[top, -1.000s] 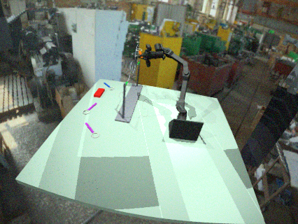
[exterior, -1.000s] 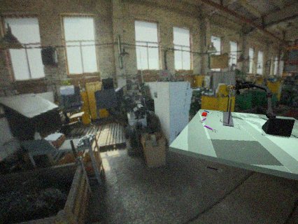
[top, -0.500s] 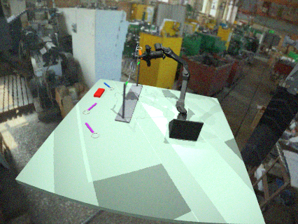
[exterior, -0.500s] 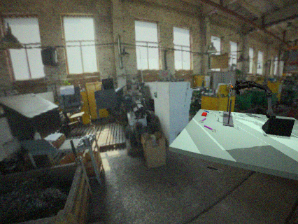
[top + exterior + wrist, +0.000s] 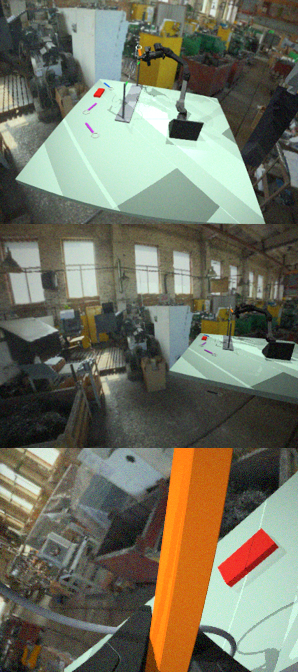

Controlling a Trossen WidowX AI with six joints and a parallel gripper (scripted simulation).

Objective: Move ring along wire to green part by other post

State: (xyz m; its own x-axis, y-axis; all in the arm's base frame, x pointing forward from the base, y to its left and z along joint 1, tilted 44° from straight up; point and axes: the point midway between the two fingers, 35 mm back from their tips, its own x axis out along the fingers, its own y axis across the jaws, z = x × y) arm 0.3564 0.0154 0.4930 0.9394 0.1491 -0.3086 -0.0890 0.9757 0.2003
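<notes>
The orange handle [image 5: 140, 52] [image 5: 231, 310] [image 5: 187, 548] is held high above the table beside the far post [image 5: 138, 77]. My gripper [image 5: 142, 56] [image 5: 156, 616] is shut on it. The ring [image 5: 138, 47] is at the handle's upper end, by the upper part of the wire; whether the wire passes through it or touches it is too small to tell. A green part [image 5: 138, 63] shows at the far post's top, below the handle. The other green part [image 5: 126, 83] tops the near post [image 5: 124, 101]. The thin grey wire [image 5: 65, 619] passes behind the handle in the wrist view.
The posts stand on a grey base plate [image 5: 128, 115]. Left of it lie a red block [image 5: 99, 92] [image 5: 204, 338] [image 5: 247, 558], a blue-handled ring [image 5: 107, 85] and two purple-handled rings [image 5: 91, 106] [image 5: 89, 128]. A black block [image 5: 185, 129] [image 5: 278, 350] stands at the arm's base.
</notes>
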